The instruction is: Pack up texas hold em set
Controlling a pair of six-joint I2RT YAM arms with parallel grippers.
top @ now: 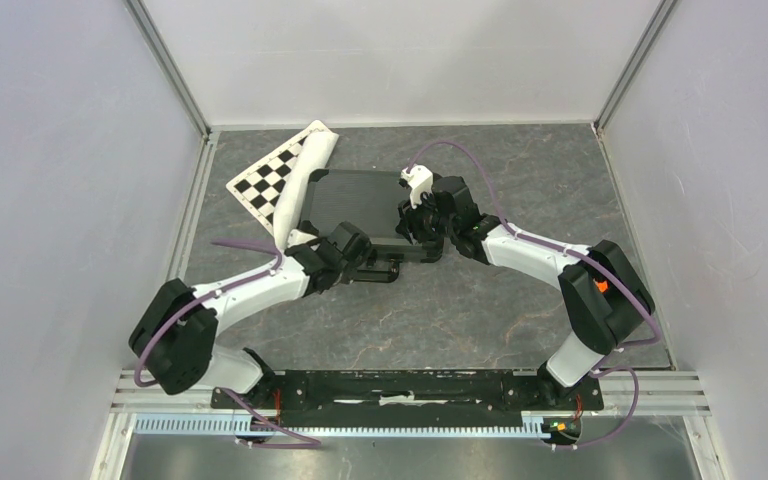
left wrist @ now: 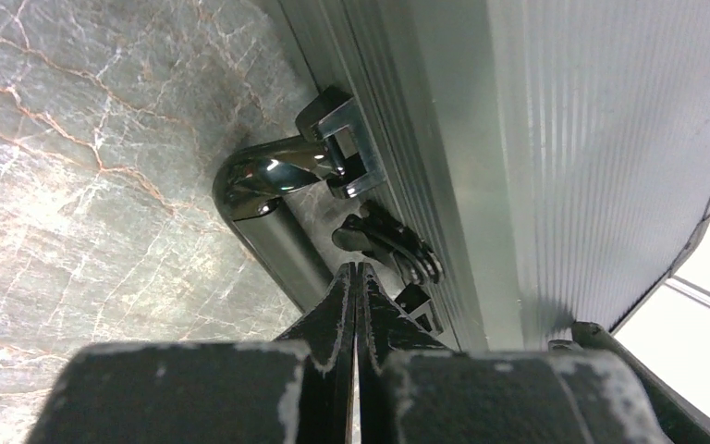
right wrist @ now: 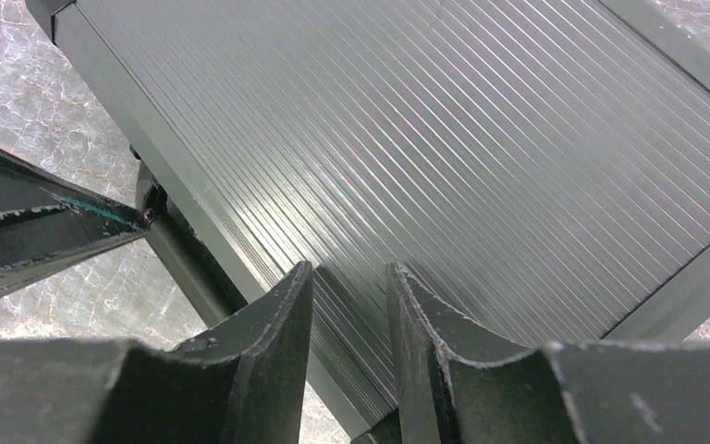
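The black case (top: 360,200) of the texas hold em set lies shut on the table, its ribbed lid (right wrist: 444,139) up. No chips, cards or dice show. My left gripper (top: 368,262) is shut and holds nothing. Its tips (left wrist: 358,270) point at the case's front side, just below a small latch (left wrist: 390,242) and beside the black handle (left wrist: 273,190). My right gripper (top: 416,226) is over the lid's near right edge. In the right wrist view that gripper (right wrist: 351,270) stands open, with only the ribbed lid behind the gap.
A black-and-white checkered board (top: 265,182) lies at the back left, and a white rolled sheet (top: 305,180) runs along the case's left side. Walls close the table on three sides. The left gripper's fingers (right wrist: 46,227) show at the case's front edge.
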